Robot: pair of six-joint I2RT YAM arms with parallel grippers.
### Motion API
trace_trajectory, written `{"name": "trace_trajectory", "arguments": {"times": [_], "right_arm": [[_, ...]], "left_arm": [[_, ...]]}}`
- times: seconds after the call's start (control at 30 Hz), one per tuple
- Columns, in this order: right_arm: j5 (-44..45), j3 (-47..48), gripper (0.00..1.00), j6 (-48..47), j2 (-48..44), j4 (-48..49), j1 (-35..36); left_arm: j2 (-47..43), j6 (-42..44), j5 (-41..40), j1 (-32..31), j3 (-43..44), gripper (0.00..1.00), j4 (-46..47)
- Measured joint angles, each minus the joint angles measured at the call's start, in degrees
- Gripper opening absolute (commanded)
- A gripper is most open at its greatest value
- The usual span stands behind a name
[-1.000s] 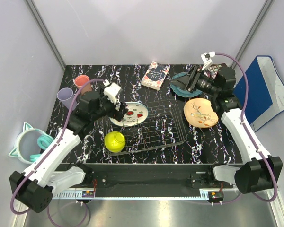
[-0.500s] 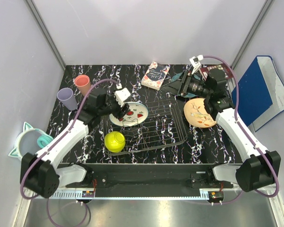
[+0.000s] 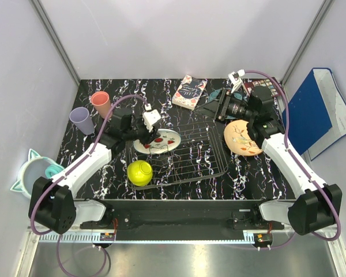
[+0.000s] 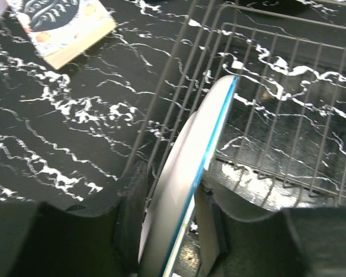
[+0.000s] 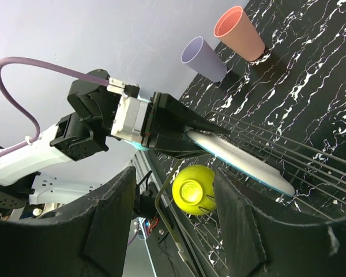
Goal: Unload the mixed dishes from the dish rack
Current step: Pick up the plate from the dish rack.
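Top external: the left arm is reached forward, with the left gripper (image 3: pixel 151 134) at the white red-spotted plate (image 3: pixel 163 141) in the left end of the dish rack (image 3: pixel 203 157). Left wrist: the tilted plate's rim is clasped by the jaws. Right wrist: the right gripper (image 5: pixel 174 179) is pointed at the rack, jaws released.

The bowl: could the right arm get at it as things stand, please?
Probably yes: the right pincer is open, and the way to the bowl crosses bare rack, though the left pincer on the spotted plate sits close.
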Motion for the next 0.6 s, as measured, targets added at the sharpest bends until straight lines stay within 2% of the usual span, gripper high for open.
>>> {"name": "trace_trajectory", "arguments": {"times": [0.07, 0.13, 0.17, 0.6], "right_arm": [[0.22, 0.00, 0.64, 0.00, 0.00, 0.04, 0.00], [0.55, 0.00, 0.64, 0.00, 0.00, -0.02, 0.04], [0.59, 0.00, 0.64, 0.00, 0.00, -0.02, 0.04], [1.11, 0.00, 0.64, 0.00, 0.39, -0.76, 0.42]], "left_arm": [[0.00, 0.20, 0.57, 0.00, -0.52, 0.23, -0.13], [-0.02, 2.27, 0.72, 0.11, -0.57, 0.02, 0.17], [0.00, 3.98, 0.81, 0.13, -0.57, 0.00, 0.26], [-1.27, 3.58, -1.90, -0.37, 0.13, 0.00, -4.15]]}}
